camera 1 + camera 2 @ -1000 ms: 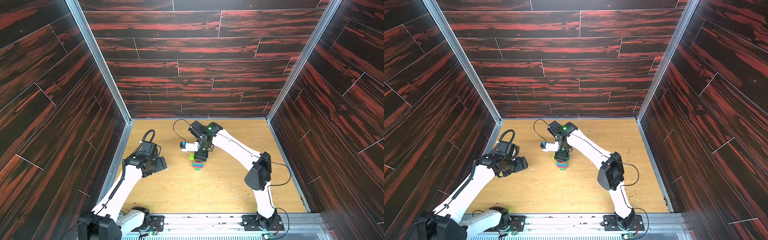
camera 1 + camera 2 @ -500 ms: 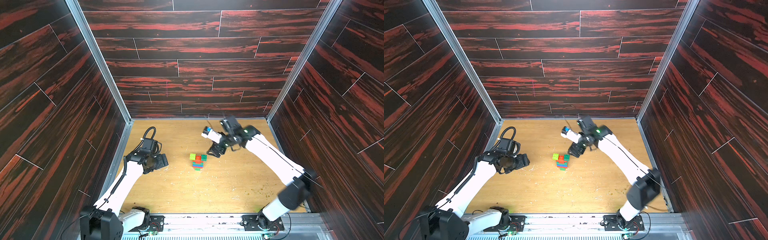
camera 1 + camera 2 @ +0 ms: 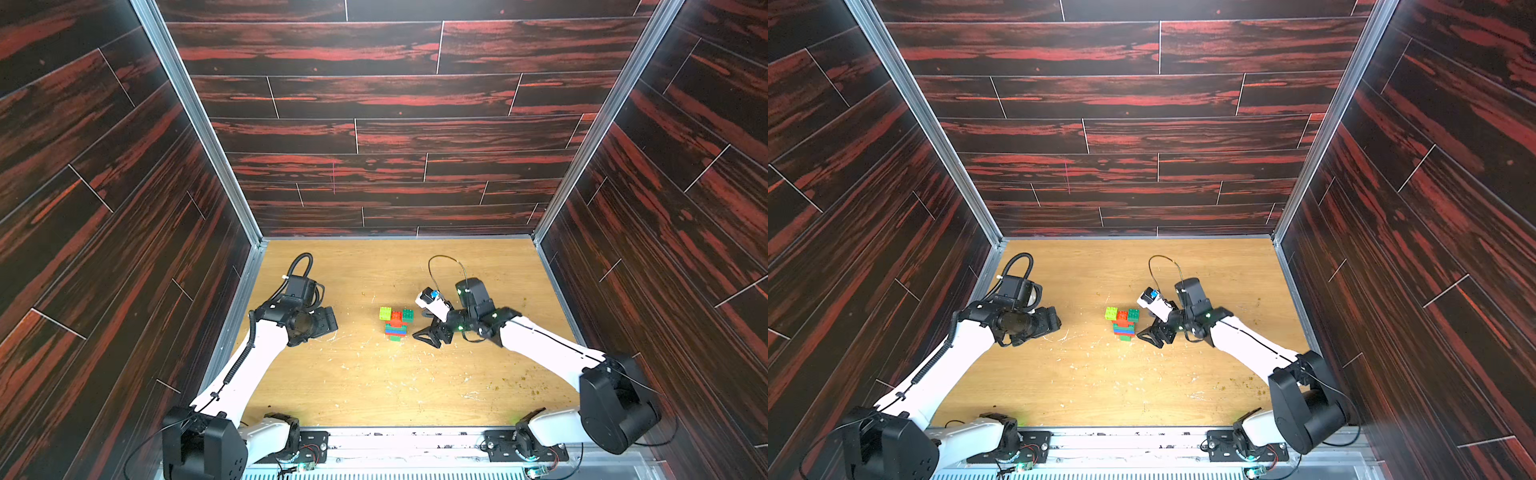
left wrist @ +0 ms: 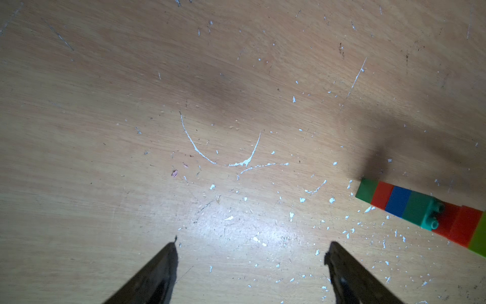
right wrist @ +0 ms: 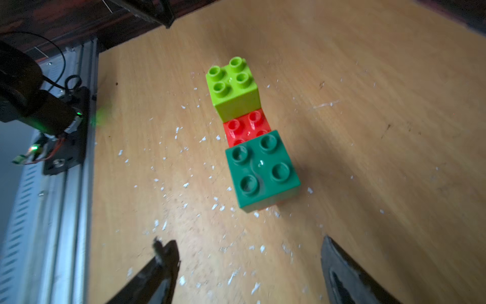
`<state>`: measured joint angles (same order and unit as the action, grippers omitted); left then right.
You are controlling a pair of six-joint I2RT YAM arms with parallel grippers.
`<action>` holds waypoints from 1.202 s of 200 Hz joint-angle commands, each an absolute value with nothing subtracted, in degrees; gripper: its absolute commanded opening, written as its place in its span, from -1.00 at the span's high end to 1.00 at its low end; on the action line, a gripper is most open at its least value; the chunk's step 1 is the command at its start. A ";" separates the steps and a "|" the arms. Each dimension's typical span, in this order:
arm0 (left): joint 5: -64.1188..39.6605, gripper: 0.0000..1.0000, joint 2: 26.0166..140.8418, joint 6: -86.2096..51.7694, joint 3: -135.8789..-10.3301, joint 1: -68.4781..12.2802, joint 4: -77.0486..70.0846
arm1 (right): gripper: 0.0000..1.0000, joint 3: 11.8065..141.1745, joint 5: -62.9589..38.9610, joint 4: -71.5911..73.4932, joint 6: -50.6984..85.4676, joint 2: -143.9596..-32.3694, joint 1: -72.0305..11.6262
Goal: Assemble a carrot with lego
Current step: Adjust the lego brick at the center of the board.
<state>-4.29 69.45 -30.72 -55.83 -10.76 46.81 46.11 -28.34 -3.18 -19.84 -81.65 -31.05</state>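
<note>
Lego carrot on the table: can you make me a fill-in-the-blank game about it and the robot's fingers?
Between the lime brick and the dark green brick on the carrot, the studs showing are ____.
The carrot's small tip is ____.
The right gripper has its fingers ____.
The left gripper holds ____.
Missing words: red; green; open; nothing.

Lime, green, red, teal, blue carrot point(image 3: 395, 323), tan table point(image 3: 374, 386)

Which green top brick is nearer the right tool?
The dark green brick; the lime brick sits across the red brick, farther from the right tool.
</note>
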 commanded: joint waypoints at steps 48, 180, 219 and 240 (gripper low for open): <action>-3.34 -0.80 69.35 -30.06 -56.98 -10.43 47.25 | -0.70 42.31 -33.02 25.41 -16.72 -90.68 -31.41; -2.15 -0.80 69.35 -30.06 -57.63 -10.41 47.88 | -0.46 44.40 -32.24 30.39 -16.61 -100.27 -35.06; -2.07 -0.80 69.08 -30.06 -57.67 -10.46 48.16 | -0.34 44.96 -31.86 30.94 -16.03 -101.37 -35.52; -1.93 -0.80 68.74 -30.15 -57.63 -10.43 48.25 | -0.29 45.00 -31.56 31.07 -15.82 -101.68 -35.73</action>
<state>-2.92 69.45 -30.55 -56.16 -10.76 46.96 43.79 -31.29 30.57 -16.49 -99.55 -35.27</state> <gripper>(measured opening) 0.901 0.655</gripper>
